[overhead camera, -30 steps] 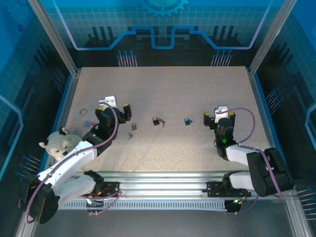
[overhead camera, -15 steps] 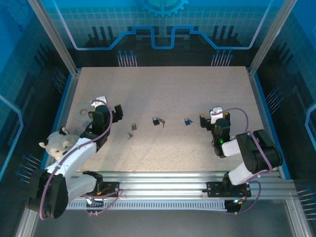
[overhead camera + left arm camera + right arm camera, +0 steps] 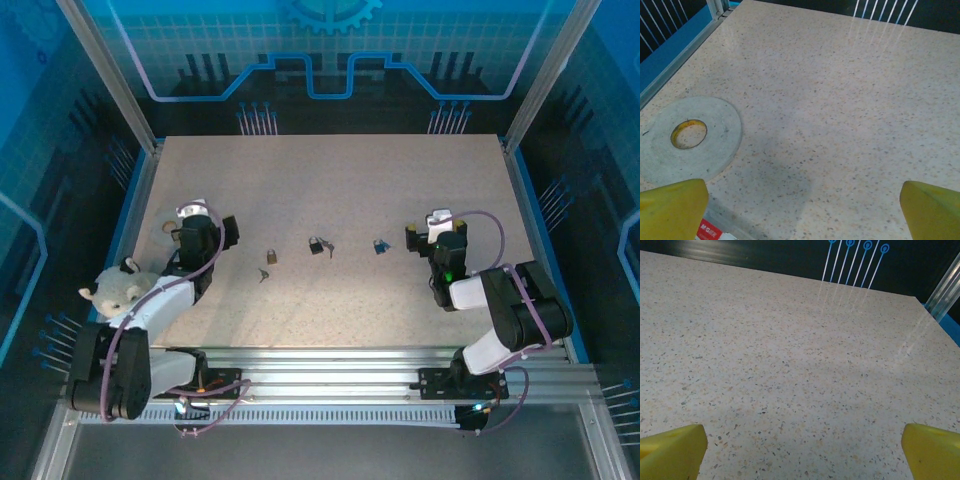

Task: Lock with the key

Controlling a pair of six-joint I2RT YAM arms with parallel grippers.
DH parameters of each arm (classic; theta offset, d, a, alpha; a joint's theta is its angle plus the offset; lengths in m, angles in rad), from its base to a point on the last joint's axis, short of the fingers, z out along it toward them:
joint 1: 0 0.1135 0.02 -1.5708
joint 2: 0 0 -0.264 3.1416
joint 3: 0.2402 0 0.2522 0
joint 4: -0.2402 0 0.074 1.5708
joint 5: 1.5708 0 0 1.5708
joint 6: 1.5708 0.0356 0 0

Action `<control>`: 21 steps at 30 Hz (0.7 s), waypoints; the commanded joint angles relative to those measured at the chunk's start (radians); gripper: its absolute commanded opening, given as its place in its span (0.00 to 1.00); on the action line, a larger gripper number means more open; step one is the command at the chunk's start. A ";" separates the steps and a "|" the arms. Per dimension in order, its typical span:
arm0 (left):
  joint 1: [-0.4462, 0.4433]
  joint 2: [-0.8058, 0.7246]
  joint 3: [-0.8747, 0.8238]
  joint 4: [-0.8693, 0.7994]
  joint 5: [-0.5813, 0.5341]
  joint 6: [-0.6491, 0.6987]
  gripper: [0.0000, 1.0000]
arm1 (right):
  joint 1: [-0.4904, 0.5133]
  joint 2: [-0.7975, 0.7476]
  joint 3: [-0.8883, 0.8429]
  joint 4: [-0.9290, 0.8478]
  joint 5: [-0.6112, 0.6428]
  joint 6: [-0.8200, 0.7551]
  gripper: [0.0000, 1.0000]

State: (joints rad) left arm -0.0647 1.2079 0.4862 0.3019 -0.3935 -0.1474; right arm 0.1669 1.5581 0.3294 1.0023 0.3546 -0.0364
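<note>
Plush toy sits lower left. Mid-frame on the table: loose key, brass padlock just above it, black padlock at centre, blue padlock to its right. My left pincer and right pincer flank them, both wide open and empty. Tape roll lies just left of the left one.

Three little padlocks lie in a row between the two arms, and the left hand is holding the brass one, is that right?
Not quite. The left hand holds nothing: it is open, and the brass padlock lies on the table, apart from it. The top view shows this. The rest is right.
</note>
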 commanded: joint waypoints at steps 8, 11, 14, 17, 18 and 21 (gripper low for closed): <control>0.072 0.112 -0.082 0.326 0.085 0.091 0.99 | -0.022 -0.009 0.028 -0.014 -0.019 0.020 1.00; 0.082 0.139 -0.082 0.359 0.138 0.082 0.99 | -0.023 -0.009 0.028 -0.014 -0.020 0.021 1.00; 0.085 0.171 -0.076 0.387 0.180 0.071 0.99 | -0.023 -0.009 0.028 -0.016 -0.022 0.021 1.00; 0.085 0.208 -0.068 0.429 0.218 0.074 0.99 | -0.024 -0.009 0.029 -0.018 -0.022 0.021 1.00; 0.085 0.222 -0.066 0.444 0.226 0.078 0.99 | -0.024 -0.009 0.029 -0.017 -0.022 0.022 1.00; 0.085 0.259 -0.062 0.467 0.226 0.081 0.99 | -0.024 -0.010 0.030 -0.019 -0.023 0.022 1.00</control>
State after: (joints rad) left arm 0.0093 1.4384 0.4099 0.6960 -0.2096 -0.0772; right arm 0.1558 1.5581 0.3363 0.9833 0.3347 -0.0265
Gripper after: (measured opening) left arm 0.992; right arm 0.997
